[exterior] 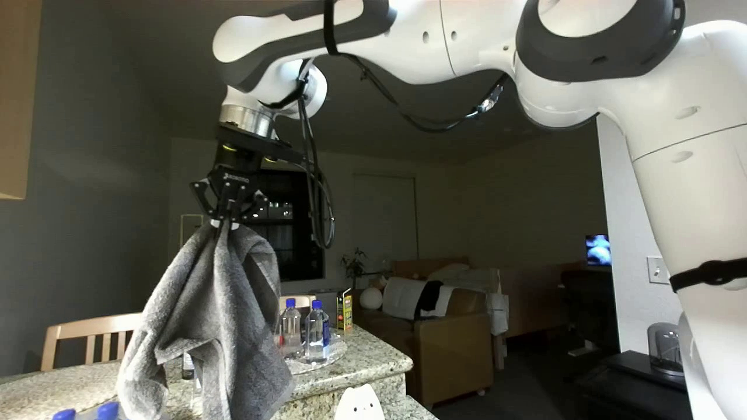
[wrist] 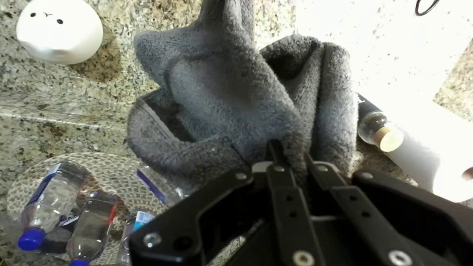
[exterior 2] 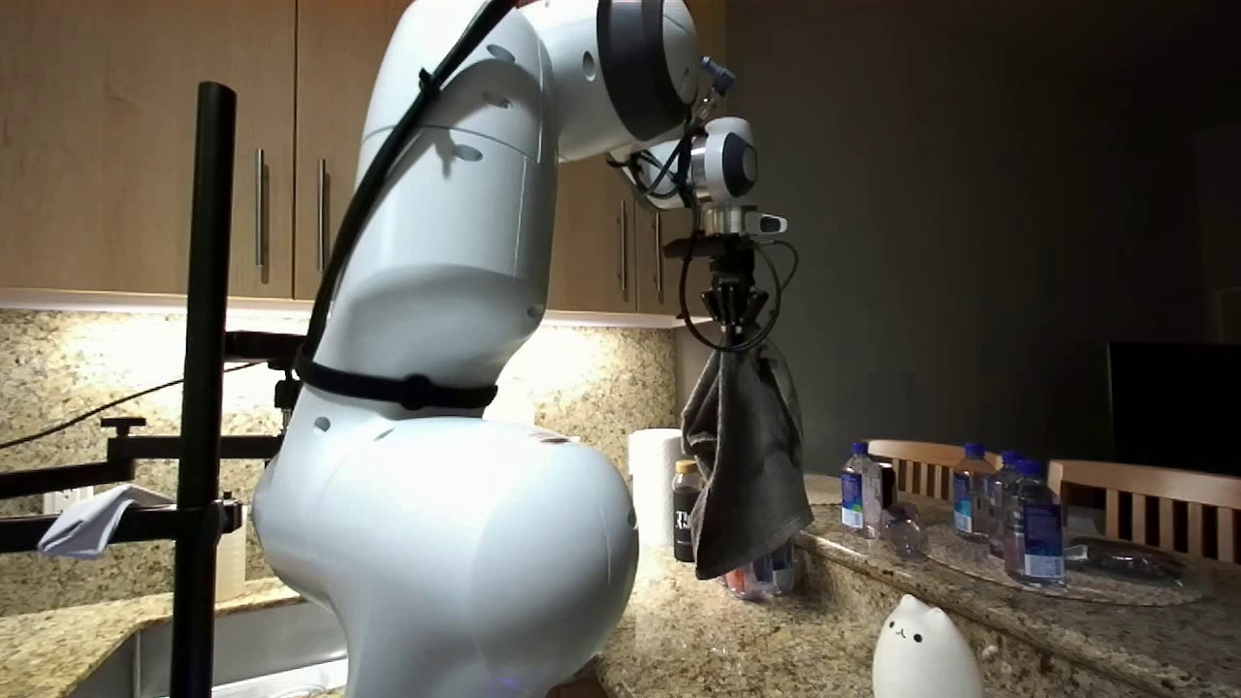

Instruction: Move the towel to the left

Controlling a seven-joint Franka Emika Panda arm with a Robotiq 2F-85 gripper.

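The gripper (exterior: 226, 221) holds the towel (exterior: 219, 309) pinched at its top, and it hangs in folds over the counter (exterior 2: 698, 645). The carrying step seems in hand; next, I think, the towel must go left, clear of the bottles (exterior: 317, 335), then be lowered and released.

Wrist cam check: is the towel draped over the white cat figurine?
No, the wrist view shows speckled counter between the white cat figurine and the grey towel.

soft matt cloth towel (exterior: 233, 321), glossy stone counter (exterior 2: 708, 640)
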